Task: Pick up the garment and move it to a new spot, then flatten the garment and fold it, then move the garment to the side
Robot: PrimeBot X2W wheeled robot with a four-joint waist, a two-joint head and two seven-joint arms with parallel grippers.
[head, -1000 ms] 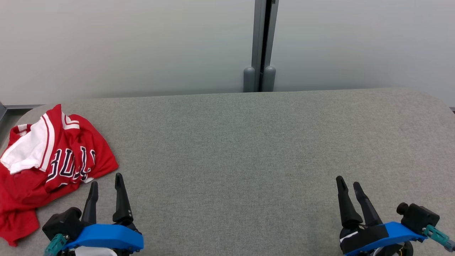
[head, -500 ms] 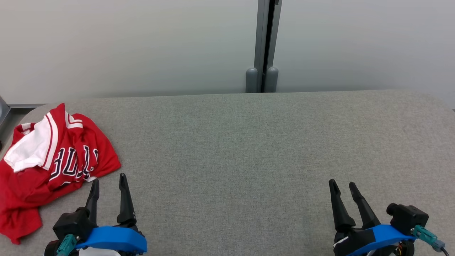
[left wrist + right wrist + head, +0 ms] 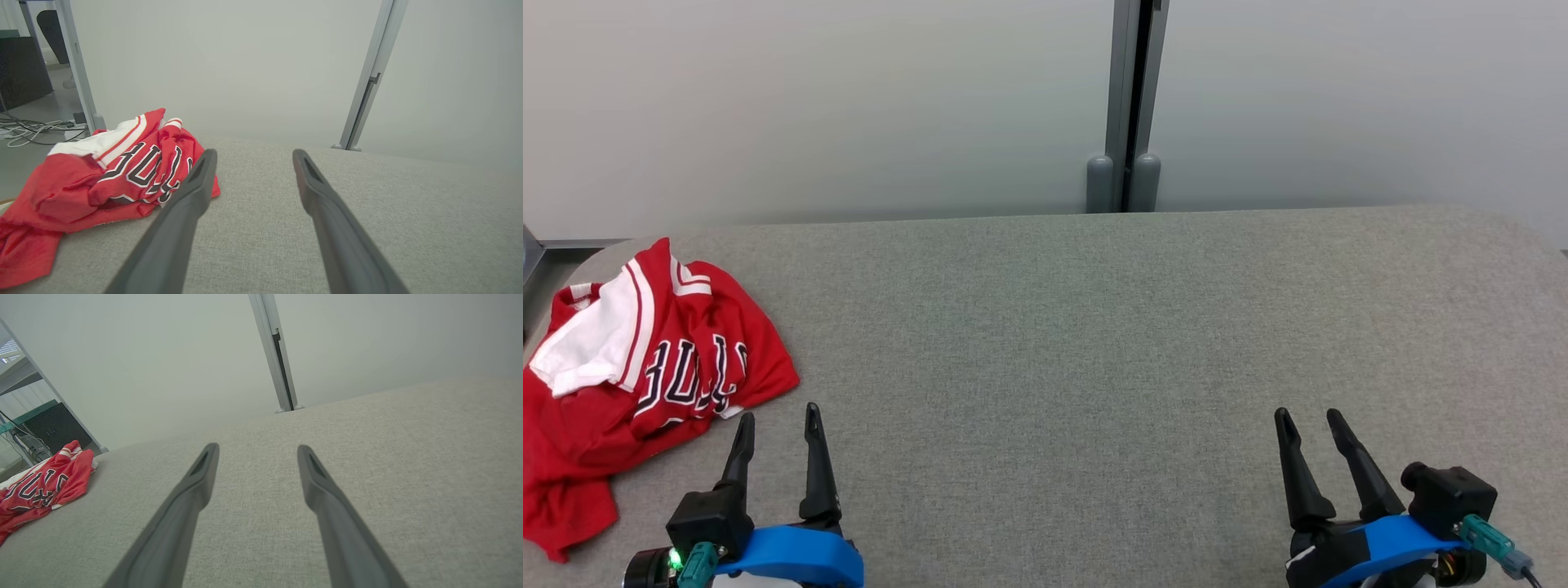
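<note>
In the last second your left gripper [image 3: 778, 412] and right gripper [image 3: 1308, 413] have barely shifted, and both hang spread wide and empty, so the pick-up has not begun. The red garment [image 3: 662, 367] lies crumpled at the far left end of the table [image 3: 1054, 327], just beside the left fingers. It looks to spill toward that rim, so lift it inward, since the middle and right are bare.

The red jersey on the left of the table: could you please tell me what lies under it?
The red jersey lies crumpled on the grey fabric table, which shows along its right and near edges. Anything beneath its folds is covered, so I cannot tell.
</note>
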